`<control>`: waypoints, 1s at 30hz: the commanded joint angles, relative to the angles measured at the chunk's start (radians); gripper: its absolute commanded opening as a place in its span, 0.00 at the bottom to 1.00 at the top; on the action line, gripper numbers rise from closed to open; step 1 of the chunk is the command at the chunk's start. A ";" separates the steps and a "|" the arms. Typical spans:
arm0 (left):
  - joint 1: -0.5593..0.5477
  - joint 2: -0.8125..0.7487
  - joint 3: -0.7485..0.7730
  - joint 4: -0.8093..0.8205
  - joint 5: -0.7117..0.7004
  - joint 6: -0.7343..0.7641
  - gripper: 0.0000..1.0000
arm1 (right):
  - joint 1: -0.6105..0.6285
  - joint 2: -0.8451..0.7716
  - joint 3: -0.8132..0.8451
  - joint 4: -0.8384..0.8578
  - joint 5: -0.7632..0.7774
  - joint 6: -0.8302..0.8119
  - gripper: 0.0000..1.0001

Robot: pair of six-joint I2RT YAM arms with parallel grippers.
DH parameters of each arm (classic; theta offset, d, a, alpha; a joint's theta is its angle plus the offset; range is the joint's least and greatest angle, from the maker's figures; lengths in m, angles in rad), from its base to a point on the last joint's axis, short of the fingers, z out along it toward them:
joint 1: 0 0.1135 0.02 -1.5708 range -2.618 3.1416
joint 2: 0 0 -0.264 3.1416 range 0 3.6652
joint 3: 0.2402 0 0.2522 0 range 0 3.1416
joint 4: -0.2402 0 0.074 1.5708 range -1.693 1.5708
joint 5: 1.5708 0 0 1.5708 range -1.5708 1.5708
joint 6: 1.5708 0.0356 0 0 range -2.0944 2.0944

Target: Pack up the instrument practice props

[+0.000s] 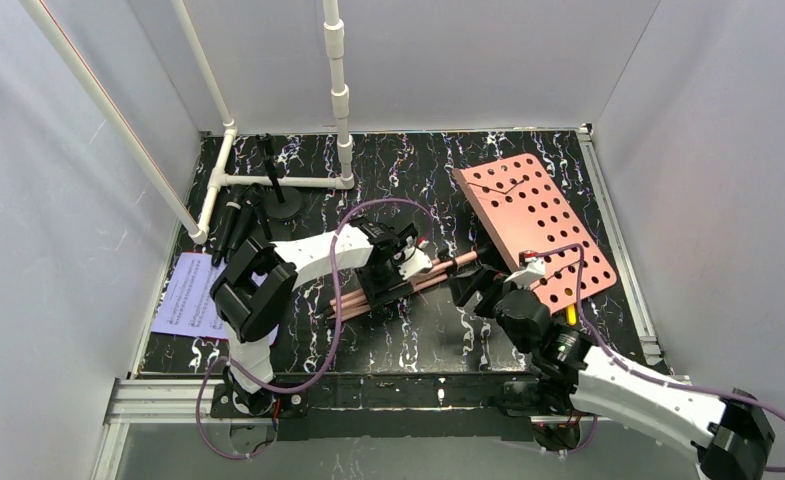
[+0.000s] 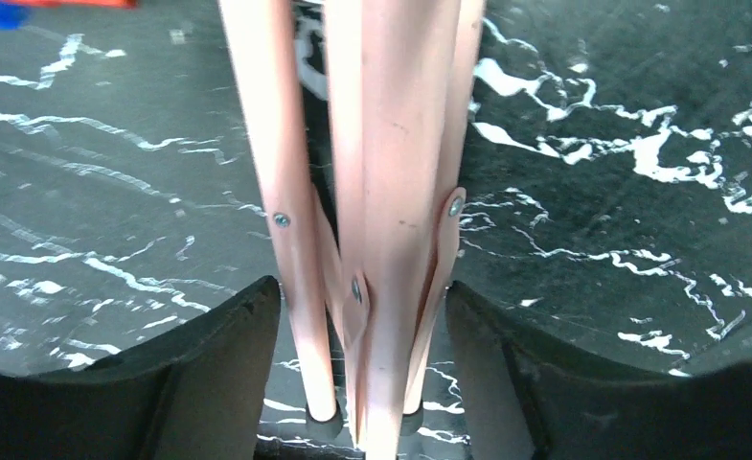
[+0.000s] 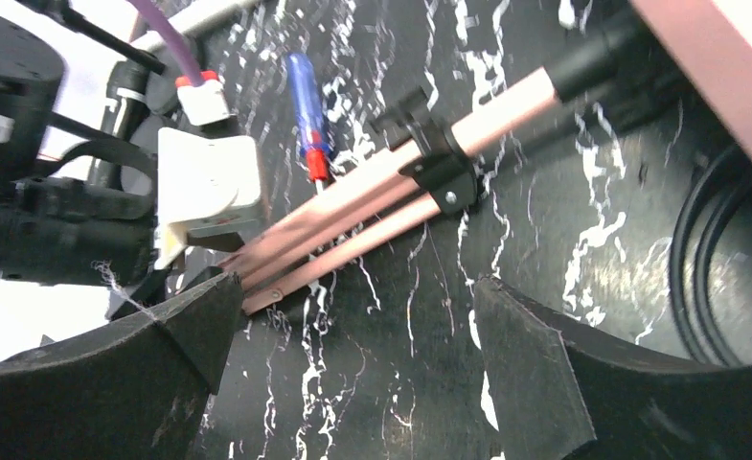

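Observation:
The pink hole-punched rack (image 1: 533, 225) lies flat at the back right. Its folded tripod legs (image 1: 438, 272) stretch left across the black marbled mat. My left gripper (image 1: 400, 268) straddles those legs; in the left wrist view the legs (image 2: 372, 192) run between the fingers (image 2: 228, 374) with a thin gap on each side, so the left gripper (image 2: 364, 287) is open. My right gripper (image 1: 478, 290) stands wide open beside the legs (image 3: 372, 206), nothing between its jaws (image 3: 353, 316). Black microphones (image 1: 238, 220) lie at the back left by a round base (image 1: 283, 203). A pale music sheet (image 1: 188, 295) lies at the left edge.
The white pipe frame (image 1: 278, 182) stands at the back left, with one upright (image 1: 340, 90) in the middle. A blue pen-like object with a red end (image 3: 305, 115) lies beside the legs. A black cable loop (image 3: 707, 259) shows at the right. Grey walls enclose the mat.

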 commanded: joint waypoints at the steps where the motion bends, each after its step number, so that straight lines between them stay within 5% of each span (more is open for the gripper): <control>1: 0.001 -0.123 -0.016 0.063 -0.115 -0.030 0.65 | -0.001 -0.149 0.119 -0.162 0.047 -0.261 0.99; 12: 0.025 -0.379 -0.037 0.121 -0.178 -0.175 0.82 | -0.001 -0.340 0.398 -0.445 0.222 -0.519 0.99; 21: 0.182 -0.731 -0.143 0.179 -0.201 -0.384 0.98 | -0.002 -0.411 0.568 -0.607 0.381 -0.667 0.99; 25: 0.304 -0.889 -0.204 0.174 -0.209 -0.492 0.98 | -0.001 -0.442 0.596 -0.629 0.446 -0.736 0.99; 30: 0.336 -1.118 -0.323 0.160 -0.391 -0.505 0.98 | -0.001 -0.482 0.587 -0.630 0.483 -0.789 0.99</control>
